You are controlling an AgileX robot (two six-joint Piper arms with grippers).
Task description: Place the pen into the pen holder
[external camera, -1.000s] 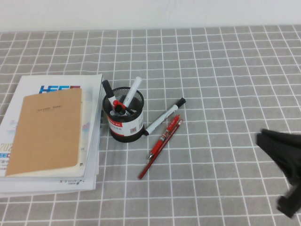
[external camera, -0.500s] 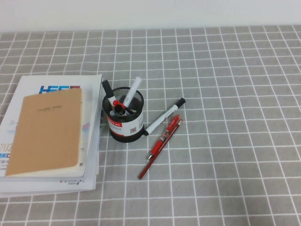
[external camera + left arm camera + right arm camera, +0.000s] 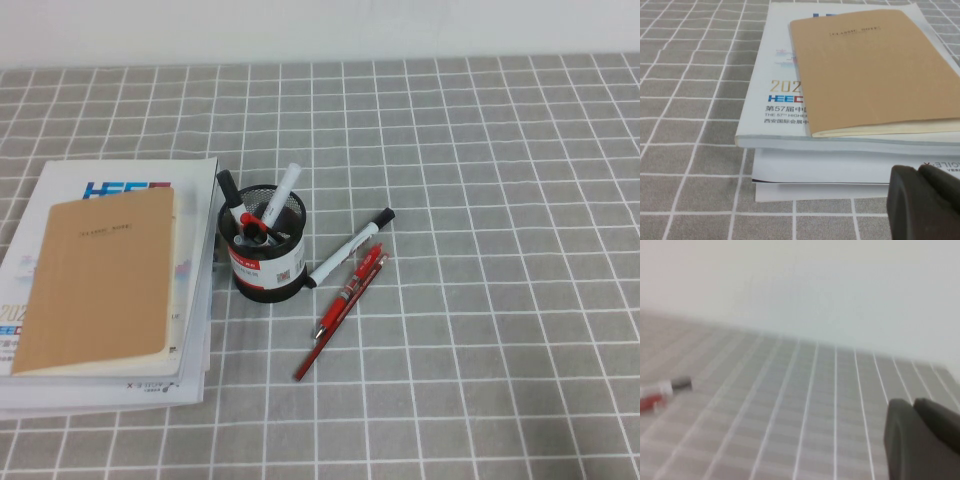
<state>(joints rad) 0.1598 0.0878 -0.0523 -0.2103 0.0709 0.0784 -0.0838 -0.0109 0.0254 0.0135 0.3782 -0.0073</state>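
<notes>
Gone from the high view is the right arm, which 1 second ago filled the lower right corner; the gray checked tablecloth [image 3: 520,330] lies bare there now. Nearest the robot, the left gripper [image 3: 922,200] hovers low just off the near edge of a stack of white booklets [image 3: 785,115]. Only a dark part of it shows in its wrist view, but it is shut, holding nothing. The right gripper [image 3: 920,437] shows the same way over open cloth, facing the white wall [image 3: 800,285], and it is shut and empty too.

A tan notebook [image 3: 100,280] lies on top of the booklets at the left. Right of the stack, 2 red pens lie side by side on the cloth: a thin red pen [image 3: 318,352] and a translucent red click pen [image 3: 350,290]. Just beyond them a white marker [image 3: 345,252] with a black cap lies slanted, its near end close to the pen holder [image 3: 265,268].

The pen [image 3: 250,224] stands inside the pen holder, leaning, red end up. Beside it in the cup stand 2 more markers, a black-capped marker [image 3: 228,187] and a white-barreled marker [image 3: 285,188].
</notes>
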